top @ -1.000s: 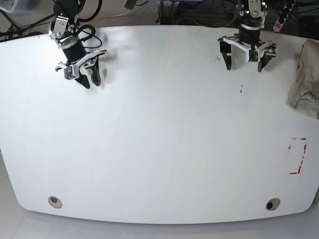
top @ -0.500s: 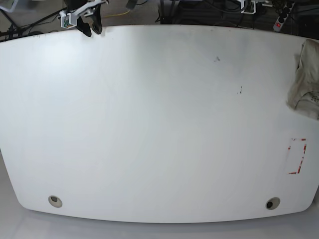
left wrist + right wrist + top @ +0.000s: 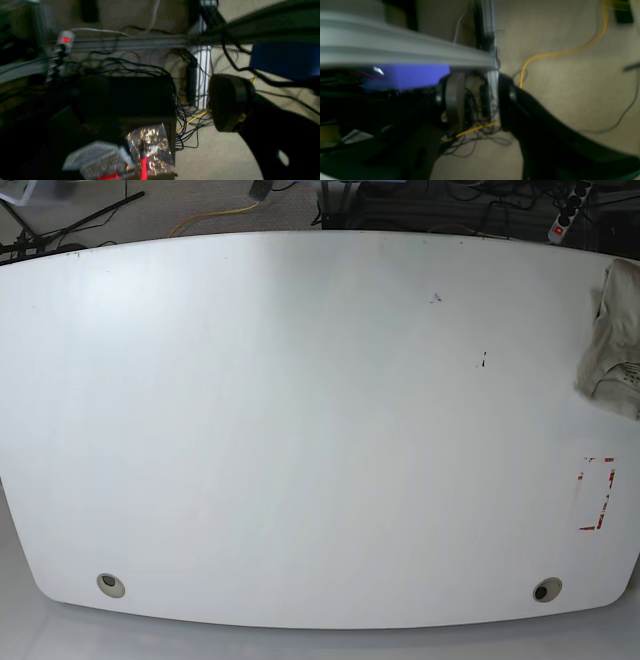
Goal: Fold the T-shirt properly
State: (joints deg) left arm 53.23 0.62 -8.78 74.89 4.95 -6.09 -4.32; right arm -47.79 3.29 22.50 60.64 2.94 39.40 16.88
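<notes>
We find the T-shirt (image 3: 617, 340) at the far right edge of the white table (image 3: 300, 430), bunched into a wrinkled heap and partly cut off by the border of the base view, so it is not yet spread or folded. Both arms are outside the base view. In the right wrist view the right gripper (image 3: 480, 100) has its two dark fingers apart, with only cables and floor visible between them, so it holds nothing. In the left wrist view we see only one dark finger (image 3: 228, 102) of the left gripper, which fits with jaws standing wide apart and empty. We judge the cloth to be light, soft and limp; it will sag and drag along the table when lifted. We think the best places to pinch it are the shoulder seams or the hem corners, one for each gripper, once the heap is opened.
</notes>
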